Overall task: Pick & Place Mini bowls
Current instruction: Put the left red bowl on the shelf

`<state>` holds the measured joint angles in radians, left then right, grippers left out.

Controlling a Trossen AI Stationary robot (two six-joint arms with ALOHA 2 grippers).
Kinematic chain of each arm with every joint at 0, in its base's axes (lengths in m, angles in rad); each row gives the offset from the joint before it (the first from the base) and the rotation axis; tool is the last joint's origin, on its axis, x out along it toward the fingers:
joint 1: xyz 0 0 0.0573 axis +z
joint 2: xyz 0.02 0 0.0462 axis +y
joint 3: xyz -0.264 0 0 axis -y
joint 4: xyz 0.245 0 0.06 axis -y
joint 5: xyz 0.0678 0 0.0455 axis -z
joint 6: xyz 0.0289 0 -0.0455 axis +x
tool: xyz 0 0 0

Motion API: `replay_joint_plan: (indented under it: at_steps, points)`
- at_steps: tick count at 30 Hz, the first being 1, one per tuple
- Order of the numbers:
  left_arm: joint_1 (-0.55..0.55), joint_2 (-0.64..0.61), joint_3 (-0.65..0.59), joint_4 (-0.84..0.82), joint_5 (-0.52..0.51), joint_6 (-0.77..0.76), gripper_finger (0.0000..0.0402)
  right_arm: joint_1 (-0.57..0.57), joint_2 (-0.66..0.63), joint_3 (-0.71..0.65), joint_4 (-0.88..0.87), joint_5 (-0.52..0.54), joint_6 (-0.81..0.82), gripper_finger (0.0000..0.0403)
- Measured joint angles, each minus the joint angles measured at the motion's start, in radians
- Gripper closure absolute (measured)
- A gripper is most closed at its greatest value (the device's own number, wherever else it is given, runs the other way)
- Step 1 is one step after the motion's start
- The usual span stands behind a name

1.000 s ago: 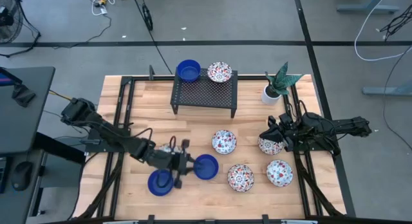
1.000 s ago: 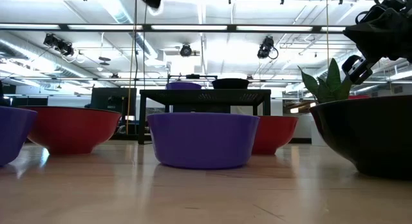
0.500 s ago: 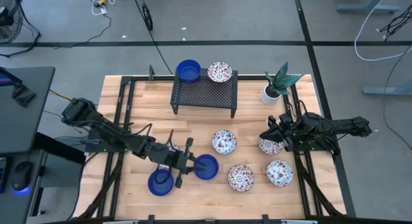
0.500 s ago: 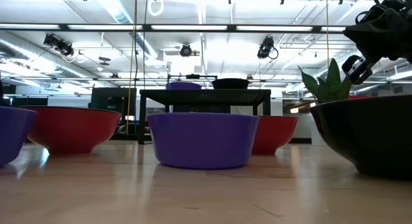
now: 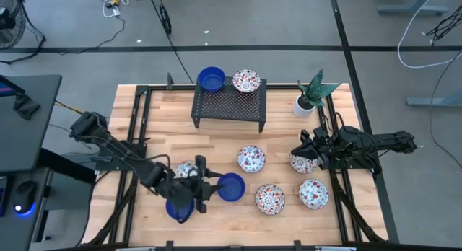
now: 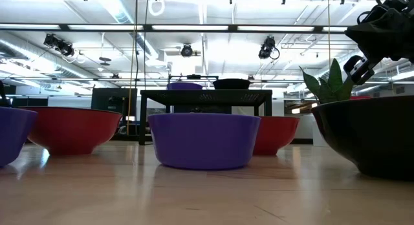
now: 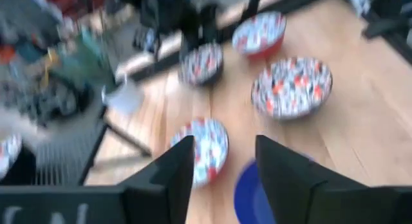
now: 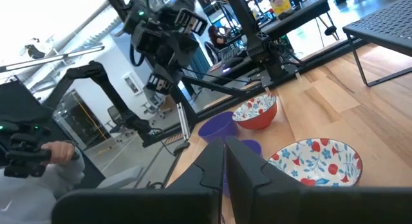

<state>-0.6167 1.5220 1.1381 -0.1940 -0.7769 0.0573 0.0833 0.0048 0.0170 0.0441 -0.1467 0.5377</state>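
Note:
Two blue mini bowls (image 5: 231,187) (image 5: 179,207) sit on the near left of the wooden table, with a floral one (image 5: 188,168) just behind them. Floral mini bowls (image 5: 251,159) (image 5: 269,199) (image 5: 313,193) (image 5: 303,163) stand on the right half. A blue bowl (image 5: 211,79) and a floral bowl (image 5: 246,81) rest on the black mesh rack (image 5: 229,105). My left gripper (image 5: 209,185) (image 7: 225,166) hovers open between the two near blue bowls, holding nothing. My right gripper (image 5: 306,146) (image 8: 224,161) is shut and waits above the back-right floral bowl.
A white pot with a green plant (image 5: 310,97) stands at the far right corner. Black frame rails (image 5: 137,146) (image 5: 338,200) run along both sides of the table. Bare wood lies between the rack and the bowls (image 5: 216,143).
My left gripper has lifted and drawn back a little toward the table's left edge, tipping from pointing down to nearer level. The floral bowl behind it shows more now. The bowls lie where they were.

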Motion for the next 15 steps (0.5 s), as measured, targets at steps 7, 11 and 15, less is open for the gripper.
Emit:
replay_joint_plan:
  at_steps: [7,11,15]
  points:
    - [-0.03,0.074,0.177,-0.491,0.097,-0.354,0.0207,0.0,0.0,0.0,0.0,0.0,0.0,0.0382]
    - [-0.039,0.086,0.171,-0.61,0.215,-0.568,0.0212,0.0,0.0,0.0,-0.002,0.0,0.0,0.0382]
    - [-0.04,0.091,0.115,-0.646,0.259,-0.712,0.0215,0.0,0.0,0.0,-0.002,0.0,0.0,0.0382]
